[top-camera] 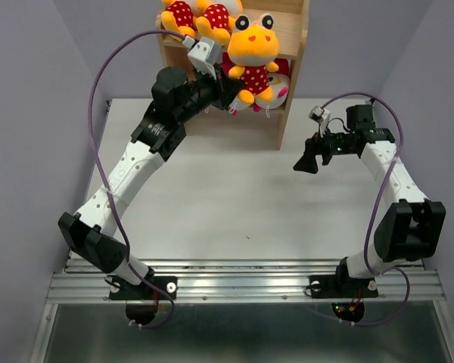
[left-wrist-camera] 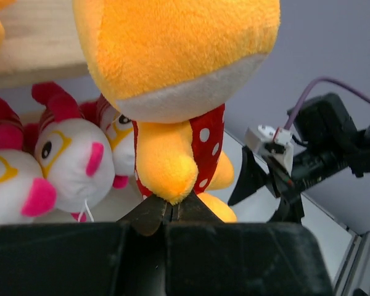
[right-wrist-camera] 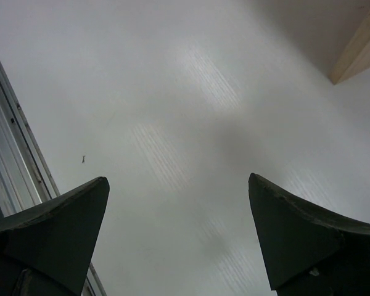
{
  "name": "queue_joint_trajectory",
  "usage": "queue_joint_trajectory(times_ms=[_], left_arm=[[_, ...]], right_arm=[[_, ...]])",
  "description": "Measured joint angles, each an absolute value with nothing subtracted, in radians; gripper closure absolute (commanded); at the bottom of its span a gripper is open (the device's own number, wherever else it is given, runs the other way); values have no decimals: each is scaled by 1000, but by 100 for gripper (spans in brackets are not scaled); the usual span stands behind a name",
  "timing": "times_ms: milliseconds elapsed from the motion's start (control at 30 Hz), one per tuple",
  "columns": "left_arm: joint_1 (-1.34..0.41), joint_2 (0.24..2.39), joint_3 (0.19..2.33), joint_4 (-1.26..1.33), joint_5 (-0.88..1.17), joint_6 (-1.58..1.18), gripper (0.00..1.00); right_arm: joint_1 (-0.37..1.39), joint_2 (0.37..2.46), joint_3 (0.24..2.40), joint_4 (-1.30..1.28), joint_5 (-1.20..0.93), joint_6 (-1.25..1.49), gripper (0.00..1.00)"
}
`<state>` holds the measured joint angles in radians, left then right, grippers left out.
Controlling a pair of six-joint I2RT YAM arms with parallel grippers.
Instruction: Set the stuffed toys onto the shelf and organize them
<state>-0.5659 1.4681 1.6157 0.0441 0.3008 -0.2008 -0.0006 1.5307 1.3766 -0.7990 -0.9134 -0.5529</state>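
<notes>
Left wrist shows left hand (left-wrist-camera: 167,211) pinched shut on yellow toy (left-wrist-camera: 172,58).

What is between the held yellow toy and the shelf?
Nothing visible. The left gripper holds the yellow toy right at the shelf front; white toys sit on the tier behind it.

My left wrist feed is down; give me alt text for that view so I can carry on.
The left gripper is shut on a limb of a yellow-orange plush toy in a red dotted shirt. White-headed plush toys sit behind it under a wooden shelf board.
</notes>
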Motion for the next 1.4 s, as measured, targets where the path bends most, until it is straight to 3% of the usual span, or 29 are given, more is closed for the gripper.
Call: queue_joint_trajectory(times_ms=[333, 567, 967, 1133, 1400], left_arm=[[-561, 1867, 2317, -215, 241, -137, 100], [-561, 1978, 2415, -236, 163, -148, 97], [-554, 2032, 2454, -128, 87, -209, 40], [-552, 2037, 2455, -95, 67, -234, 26], [-548, 2045, 2464, -33, 39, -272, 15]], right_arm=[[0, 1466, 1264, -766, -932, -550, 0], [0, 1431, 1216, -741, -944, -545, 0], [0, 1406, 1178, -721, -965, -518, 0], [0, 1399, 1177, -707, -978, -513, 0], [0, 1399, 1167, -694, -986, -504, 0]])
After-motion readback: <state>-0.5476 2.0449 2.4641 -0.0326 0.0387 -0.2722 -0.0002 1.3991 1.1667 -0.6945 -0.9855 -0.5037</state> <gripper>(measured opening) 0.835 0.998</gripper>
